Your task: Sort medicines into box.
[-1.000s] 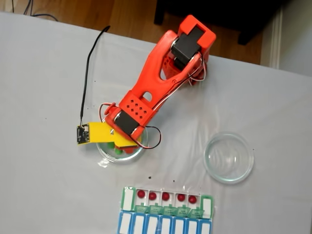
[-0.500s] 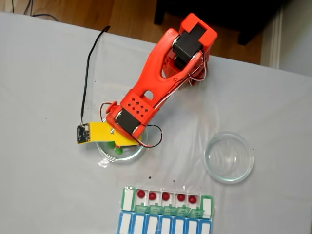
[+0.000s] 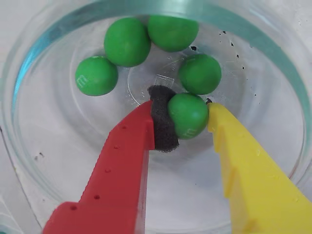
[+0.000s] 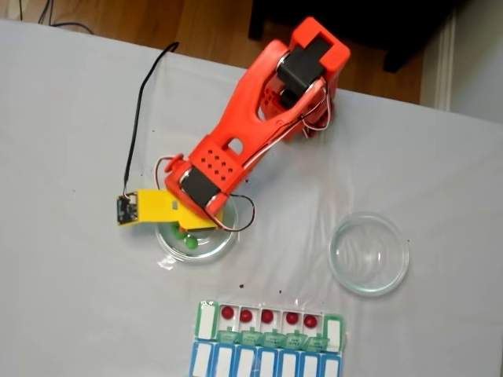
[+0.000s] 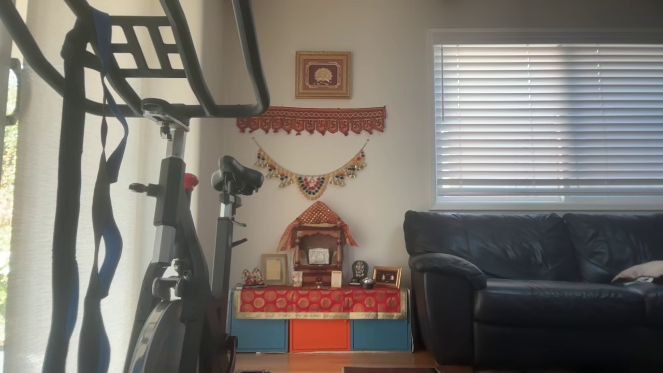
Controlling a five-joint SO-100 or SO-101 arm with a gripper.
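Wrist view: end effector (image 3: pixel 183 122) is seen closed around one green pill (image 3: pixel 188 115), a red finger (image 3: pixel 127 161) with black foam pad on its left, a yellow finger (image 3: pixel 246 165) on its right; four other green pills (image 3: pixel 127 42) are gathered in the glass dish (image 3: pixel 29 146).
Fixed view: orange arm (image 4: pixel 244 118) is lowered over the left dish (image 4: pixel 208 250) on the white desk (image 4: pixel 71 298); a second dish (image 4: pixel 368 254) is seen at right; five red pills (image 4: pixel 267 316) are held in the pill organizer (image 4: pixel 267 345) at the bottom edge.
Other view: an exercise bike (image 5: pixel 171 217) and a sofa (image 5: pixel 533 280) are shown.
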